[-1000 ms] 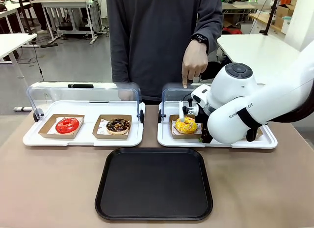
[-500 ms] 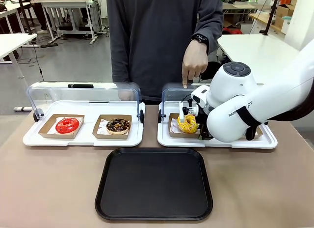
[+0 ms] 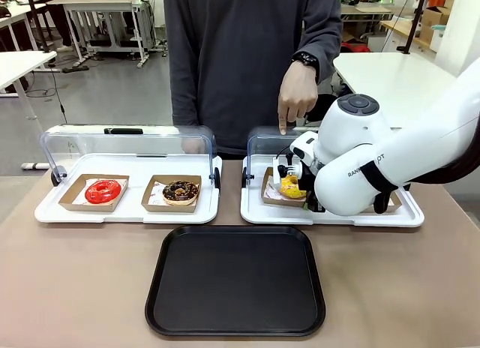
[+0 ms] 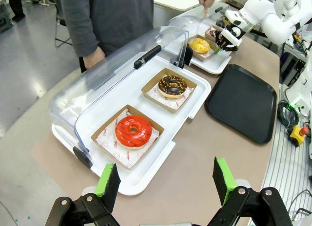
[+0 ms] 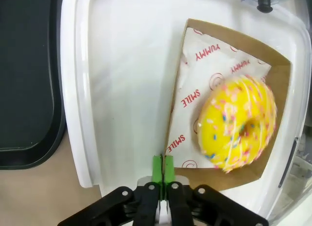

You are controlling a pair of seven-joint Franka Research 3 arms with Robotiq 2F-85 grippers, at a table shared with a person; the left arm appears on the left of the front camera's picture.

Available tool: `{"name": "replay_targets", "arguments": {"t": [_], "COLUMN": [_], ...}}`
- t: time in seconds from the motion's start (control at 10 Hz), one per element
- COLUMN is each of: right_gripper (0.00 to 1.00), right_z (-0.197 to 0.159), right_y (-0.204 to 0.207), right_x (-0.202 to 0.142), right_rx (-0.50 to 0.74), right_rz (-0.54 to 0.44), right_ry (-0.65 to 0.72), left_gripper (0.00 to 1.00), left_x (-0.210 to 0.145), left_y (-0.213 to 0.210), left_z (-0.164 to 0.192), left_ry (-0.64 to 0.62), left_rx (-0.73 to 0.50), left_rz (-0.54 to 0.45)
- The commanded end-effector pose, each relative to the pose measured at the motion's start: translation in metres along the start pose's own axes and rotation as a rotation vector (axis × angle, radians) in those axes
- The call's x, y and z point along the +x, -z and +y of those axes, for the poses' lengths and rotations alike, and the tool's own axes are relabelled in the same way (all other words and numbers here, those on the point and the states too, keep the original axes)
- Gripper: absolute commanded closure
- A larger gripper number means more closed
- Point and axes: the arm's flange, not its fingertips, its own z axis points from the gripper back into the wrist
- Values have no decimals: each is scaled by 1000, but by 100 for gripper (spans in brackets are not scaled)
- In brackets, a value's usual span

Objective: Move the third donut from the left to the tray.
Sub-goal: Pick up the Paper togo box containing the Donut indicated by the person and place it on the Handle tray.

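The third donut from the left (image 3: 291, 187), yellow-glazed with sprinkles, rests on a brown cardboard holder (image 3: 271, 194) in the right white case. My right gripper (image 3: 286, 174) is shut on that holder's edge, and the holder stands tipped. In the right wrist view the green pads (image 5: 157, 168) meet at the holder's rim (image 5: 279, 84), with the donut (image 5: 239, 123) blurred just beyond. The black tray (image 3: 236, 280) lies in front of the cases. My left gripper (image 4: 165, 187) hangs open over the table's left end, holding nothing, with the donut (image 4: 200, 45) far off.
A person's hand (image 3: 296, 100) points down at the right case's raised clear lid (image 3: 266, 142). The left white case (image 3: 127, 205) holds a red donut (image 3: 103, 190) and a chocolate donut (image 3: 181, 191) under its open lid. Bare table surrounds the black tray.
My right gripper has closed from wide open onto the holder's edge. The holder and yellow donut have tipped up and shifted slightly. The person's hand has stayed put.
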Motion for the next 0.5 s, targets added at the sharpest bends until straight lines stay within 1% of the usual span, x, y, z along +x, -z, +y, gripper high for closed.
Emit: {"name": "replay_targets", "arguments": {"t": [0.0, 0.2, 0.3, 0.4], "right_gripper": [100, 100, 100, 100], "right_z": [-6, -8, -1, -1], "right_y": [-4, -5, 0, 0], "right_x": [1, 1, 1, 1], "right_rx": [10, 11, 5, 5], "right_rz": [17, 23, 5, 5], "right_ry": [-27, -37, -4, -4], "left_gripper": [0, 0, 0, 0], "left_x": [1, 1, 1, 1], "left_y": [-1, -1, -1, -1], "left_z": [-1, -1, -1, -1], "left_ry": [-1, -1, -1, -1], "left_rx": [0, 0, 0, 0], "left_rz": [-2, -2, -2, -2]}}
